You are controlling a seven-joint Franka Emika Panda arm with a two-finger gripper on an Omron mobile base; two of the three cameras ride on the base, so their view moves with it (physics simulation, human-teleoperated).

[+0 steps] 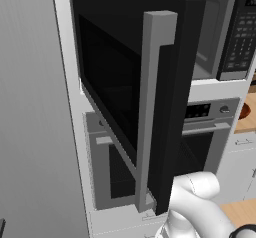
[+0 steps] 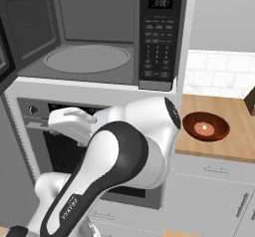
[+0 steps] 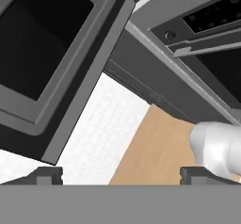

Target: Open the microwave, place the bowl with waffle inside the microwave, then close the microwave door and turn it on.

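You have the microwave (image 2: pixel 94 37) open: its light grey cavity with the round turntable (image 2: pixel 87 58) fills the upper left of the right base view, and the black keypad strip (image 2: pixel 159 37) stands at the cavity's 3 o'clock side. The microwave door (image 1: pixel 135 87) is swung wide out toward you in the left base view, its tall grey bar handle (image 1: pixel 152 107) running from 12 down to 6 o'clock across the frame. Below the microwave sits the grey oven (image 1: pixel 205 127), with its horizontal handle.

The bowl (image 2: pixel 205 126) with the waffle (image 2: pixel 204 128) in it rests on the wooden counter (image 2: pixel 234 141), at 3 o'clock from the arm in the right base view, well apart from the microwave.

In the hand view the gripper (image 3: pixel 122 175) has its two tips (image 3: pixel 44 175) spread far apart at the bottom edge, with nothing between them; it looks at the underside of the open door at 10 o'clock and the oven front at 2 o'clock.
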